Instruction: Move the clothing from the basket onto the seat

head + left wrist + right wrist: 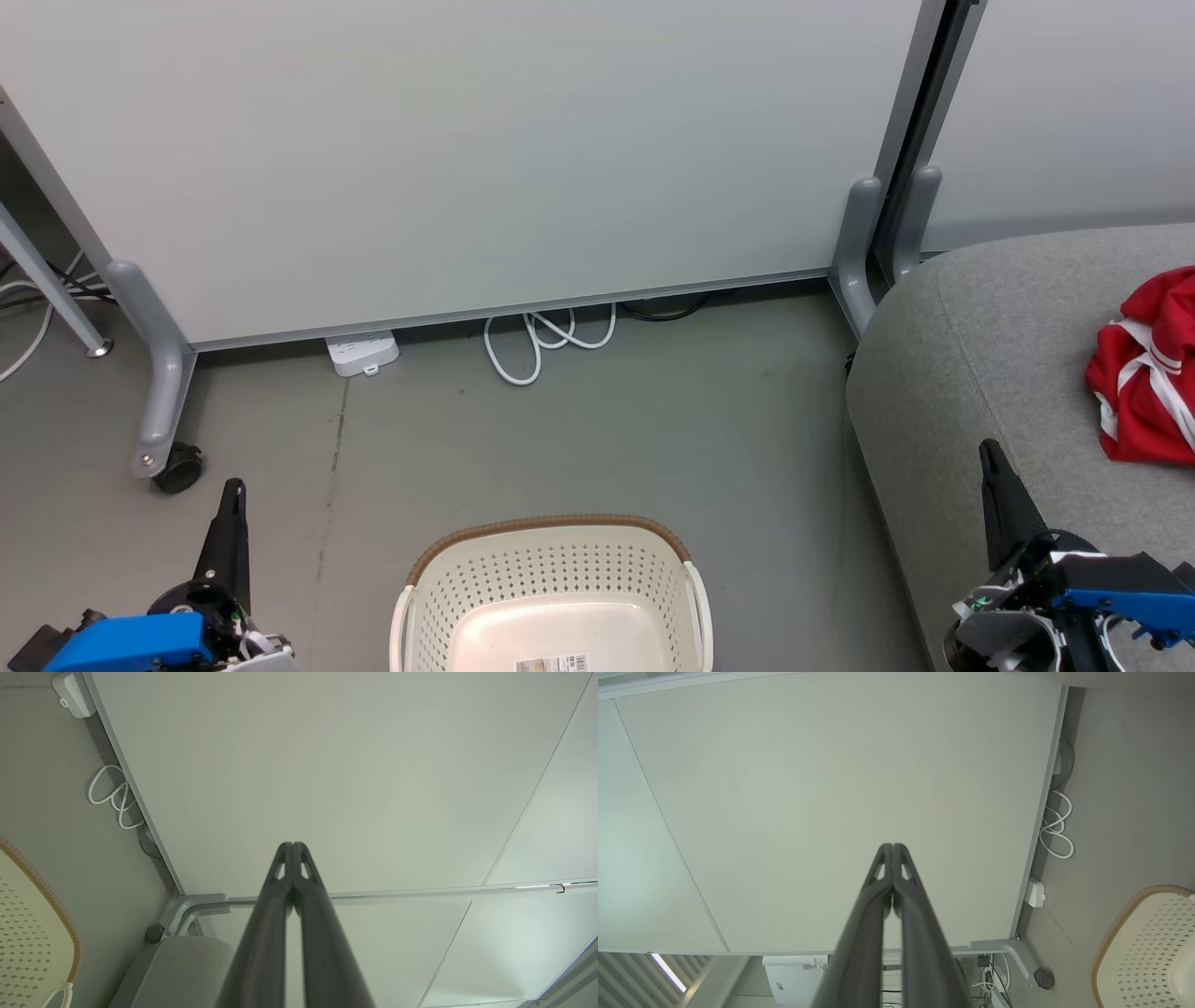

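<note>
The clothing, red with white stripes, lies bunched on the grey seat at the right edge of the head view. The cream perforated basket with its brown rim stands on the floor at bottom centre, and its visible inside holds nothing but a label. My left gripper is shut at lower left, left of the basket. My right gripper is shut at lower right, over the seat's front part, left of the clothing. Each wrist view shows its own fingers pressed together: left gripper, right gripper. The basket and seat show in the left wrist view, the basket in the right.
A pale partition wall on grey feet stands behind the basket, with a castor at the left foot. A white power strip and a coiled white cable lie at its base. Grey floor stretches between wall, basket and seat.
</note>
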`<state>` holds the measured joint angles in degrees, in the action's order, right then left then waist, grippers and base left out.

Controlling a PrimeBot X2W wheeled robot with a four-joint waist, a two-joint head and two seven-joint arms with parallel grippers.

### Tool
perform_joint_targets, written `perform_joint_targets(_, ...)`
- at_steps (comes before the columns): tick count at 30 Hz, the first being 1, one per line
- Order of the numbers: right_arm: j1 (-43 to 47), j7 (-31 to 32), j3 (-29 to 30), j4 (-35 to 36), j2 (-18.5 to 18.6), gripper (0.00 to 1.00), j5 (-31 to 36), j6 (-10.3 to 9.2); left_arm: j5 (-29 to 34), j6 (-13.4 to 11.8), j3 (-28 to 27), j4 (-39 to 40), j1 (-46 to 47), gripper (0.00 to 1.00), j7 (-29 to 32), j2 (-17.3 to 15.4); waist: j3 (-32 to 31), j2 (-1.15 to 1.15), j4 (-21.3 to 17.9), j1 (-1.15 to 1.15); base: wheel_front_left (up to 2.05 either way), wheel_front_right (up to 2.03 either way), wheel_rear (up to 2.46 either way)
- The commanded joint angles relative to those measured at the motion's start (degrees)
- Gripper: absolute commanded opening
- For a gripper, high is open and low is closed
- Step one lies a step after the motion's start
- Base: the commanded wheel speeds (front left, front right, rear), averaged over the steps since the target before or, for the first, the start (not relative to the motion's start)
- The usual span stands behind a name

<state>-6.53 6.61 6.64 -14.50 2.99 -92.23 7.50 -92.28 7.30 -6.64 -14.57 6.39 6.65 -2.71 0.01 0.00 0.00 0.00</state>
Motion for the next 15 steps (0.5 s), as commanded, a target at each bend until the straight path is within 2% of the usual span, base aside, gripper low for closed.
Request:
perform_joint_targets(1, -0.32, 0.21, 0.09, 0.22, -0.22, 0.0, -0.19, -0.02, -0.08, 0.36, -0.16, 0.27, 0.56, 0.0, 0.13, -0.32, 0.0, 0.0, 0.0, 0.0, 0.0, 0.0, 0.0)
perform_joint_targets(15, -0.32, 0.21, 0.08, 0.22, -0.21, 0.0, -0.18, -0.02, -0.08, 0.37, -0.16, 0.28, 0.55, 0.0, 0.13, -0.32, 0.0, 0.0, 0.0, 0.0, 0.0, 0.0, 0.0)
